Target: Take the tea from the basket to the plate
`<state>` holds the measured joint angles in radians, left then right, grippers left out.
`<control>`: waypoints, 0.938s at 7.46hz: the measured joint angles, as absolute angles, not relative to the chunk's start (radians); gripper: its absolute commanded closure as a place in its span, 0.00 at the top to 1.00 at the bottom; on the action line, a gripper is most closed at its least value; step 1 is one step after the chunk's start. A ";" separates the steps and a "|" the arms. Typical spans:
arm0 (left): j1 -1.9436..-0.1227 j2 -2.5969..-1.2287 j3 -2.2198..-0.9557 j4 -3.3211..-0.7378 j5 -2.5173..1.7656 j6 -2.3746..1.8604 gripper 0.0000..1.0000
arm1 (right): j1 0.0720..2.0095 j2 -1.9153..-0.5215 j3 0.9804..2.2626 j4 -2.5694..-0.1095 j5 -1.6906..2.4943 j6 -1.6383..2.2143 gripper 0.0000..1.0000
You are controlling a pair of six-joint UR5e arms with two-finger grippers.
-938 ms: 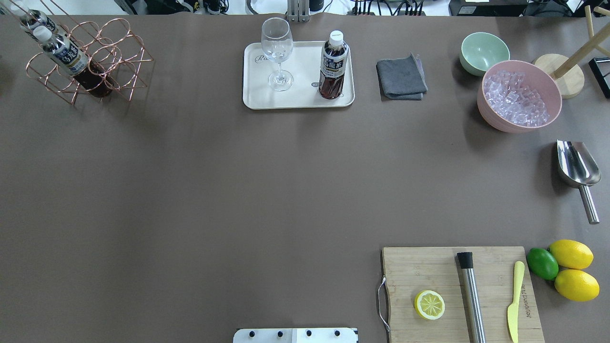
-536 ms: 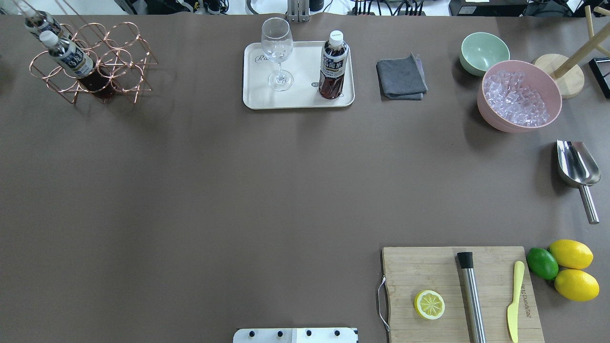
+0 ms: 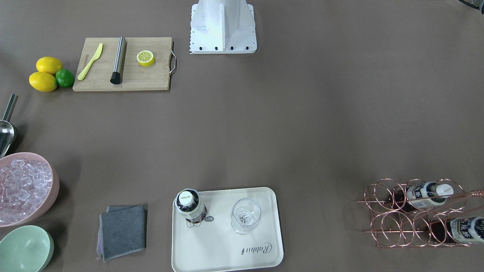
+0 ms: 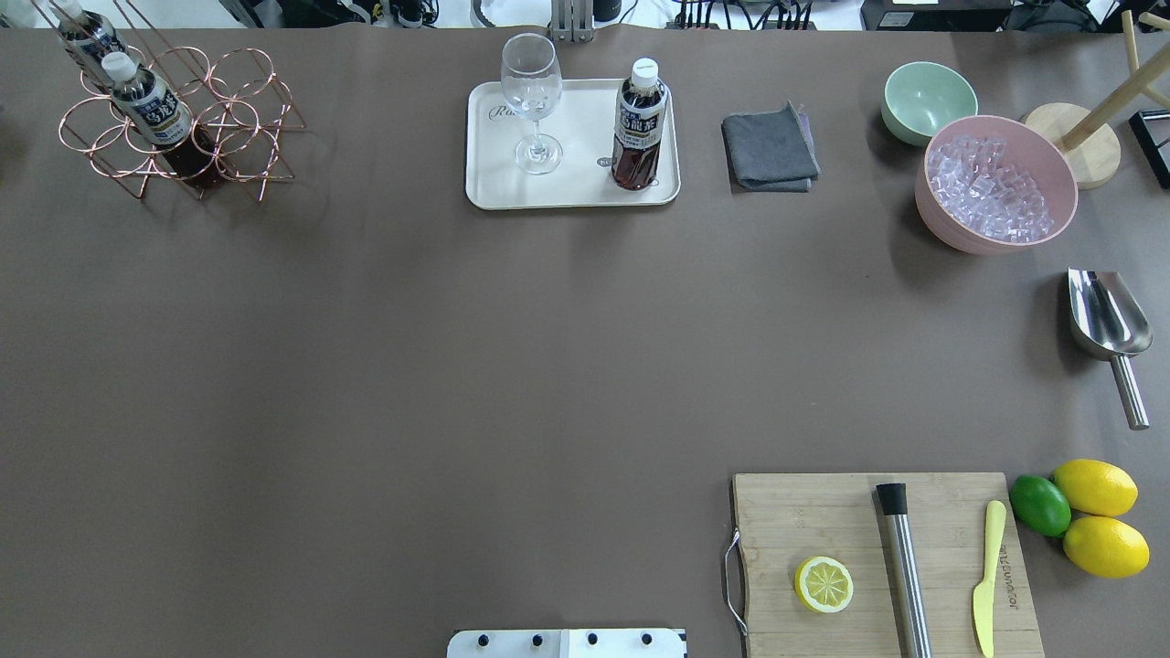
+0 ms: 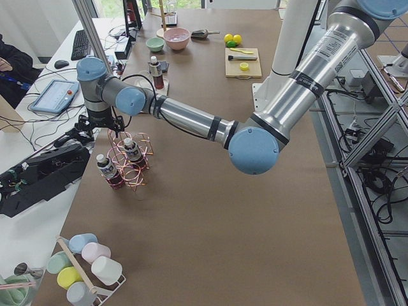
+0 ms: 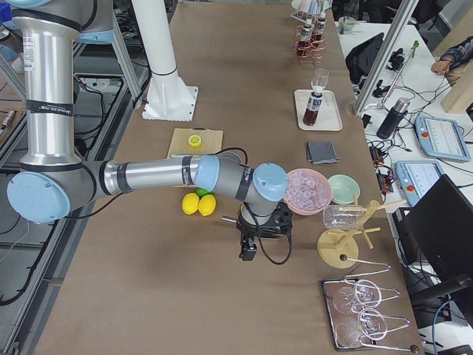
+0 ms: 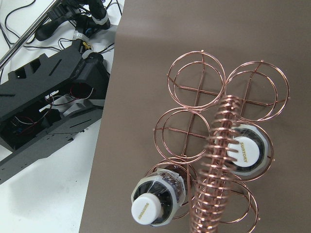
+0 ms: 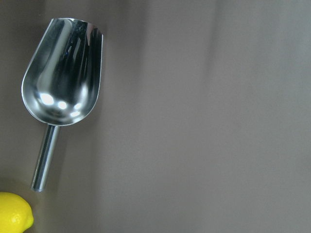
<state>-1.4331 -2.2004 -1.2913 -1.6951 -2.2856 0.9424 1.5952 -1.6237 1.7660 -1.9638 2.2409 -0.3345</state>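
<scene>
A tea bottle (image 4: 638,128) stood upright on the cream plate (image 4: 576,187) at the far edge of the brown table (image 4: 457,366). It was at the plate's right end as seen from behind the robot. A stemmed glass (image 4: 532,100) stood on the same plate, apart from the bottle.

At the table's far left corner, a second bottle (image 7: 245,150) sat cap-up in a middle ring of the copper wire basket (image 7: 217,165). A third bottle (image 7: 148,204) sat in an end ring on the other side of the twisted handle.

The left gripper (image 5: 105,125) was directly over that handle, its wrist camera looking straight down the coil. Its fingers appeared only to the side camera, and they were wide open, but whether they gripped the handle could not be told.

The right gripper (image 6: 249,251) hung over the table's right side, above a metal scoop (image 8: 63,82) and near two lemons (image 6: 191,204). Its fingers were likewise seen only from the side, and they were wide open, holding nothing.

A grey cloth (image 4: 770,146) lay just right of the plate, with a pink bowl (image 4: 946,233) of ice farther right.
</scene>
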 measured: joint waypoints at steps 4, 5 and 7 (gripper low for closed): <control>-1.504 -2.118 -1.312 -1.694 -2.301 0.892 0.99 | 1.595 -1.636 1.756 -1.962 2.240 -0.335 1.00; -1.530 -2.084 -1.322 -1.690 -2.315 0.859 0.99 | 1.595 -1.637 1.755 -1.962 2.240 -0.335 1.00; -1.568 -2.058 -1.329 -1.692 -2.329 0.520 0.99 | 1.595 -1.635 1.744 -1.961 2.238 -0.334 1.00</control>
<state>-1.5678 -2.0584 -1.3286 -1.6922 -2.3288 0.5205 1.5953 -1.6351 1.7438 -1.9611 2.2380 -0.3344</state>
